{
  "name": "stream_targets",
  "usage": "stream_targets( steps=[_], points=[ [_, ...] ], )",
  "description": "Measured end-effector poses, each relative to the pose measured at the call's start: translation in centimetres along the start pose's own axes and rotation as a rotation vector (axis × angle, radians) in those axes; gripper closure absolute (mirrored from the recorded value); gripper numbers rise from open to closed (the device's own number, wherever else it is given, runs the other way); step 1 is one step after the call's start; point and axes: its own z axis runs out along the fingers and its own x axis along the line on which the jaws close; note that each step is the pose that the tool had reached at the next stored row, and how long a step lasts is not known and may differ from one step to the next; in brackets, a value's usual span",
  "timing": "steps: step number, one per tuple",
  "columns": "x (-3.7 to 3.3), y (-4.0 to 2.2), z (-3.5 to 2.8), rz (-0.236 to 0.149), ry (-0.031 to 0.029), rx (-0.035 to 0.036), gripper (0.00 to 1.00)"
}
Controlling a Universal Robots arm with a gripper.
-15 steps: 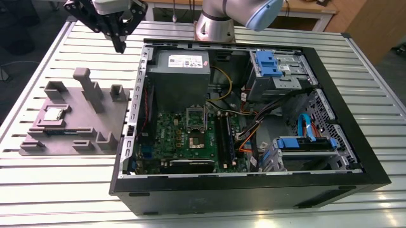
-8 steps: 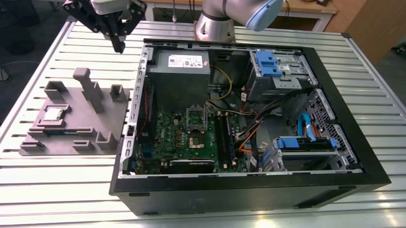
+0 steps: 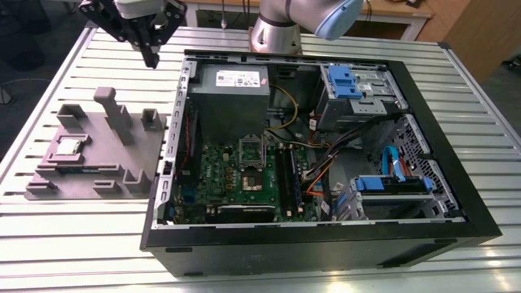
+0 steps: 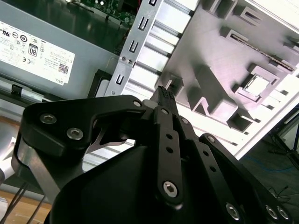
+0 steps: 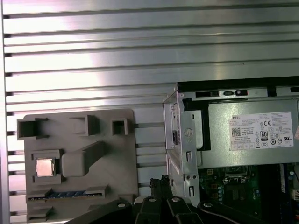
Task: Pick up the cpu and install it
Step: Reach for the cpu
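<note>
The cpu (image 3: 69,146) is a small silver square lying in a recess of the grey fixture plate (image 3: 102,177) at the exterior view's left, outside the case. It also appears as the cpu (image 5: 44,167) in the first wrist view and the cpu (image 4: 256,85) in the second wrist view. My gripper (image 3: 150,59) hangs well above the table near the case's back left corner, far from the cpu. Its black fingers meet at the tip, shut on nothing. In the wrist views the gripper (image 4: 163,92) (image 5: 160,183) points down between the plate and the case wall.
The open computer case (image 3: 309,235) lies on the slatted metal table (image 3: 82,244). Inside are the grey power supply (image 3: 232,91), the green motherboard (image 3: 219,183) with its open socket (image 3: 251,177), blue drive brackets (image 3: 346,82) and loose cables. Upright posts (image 3: 110,110) rise from the fixture plate.
</note>
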Motion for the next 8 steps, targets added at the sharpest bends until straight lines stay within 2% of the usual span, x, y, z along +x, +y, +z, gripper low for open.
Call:
stream_targets(
  steps=[8],
  points=[
    [0.33,-0.02,-0.01,0.000,0.0000,0.0000,0.90]
  ],
)
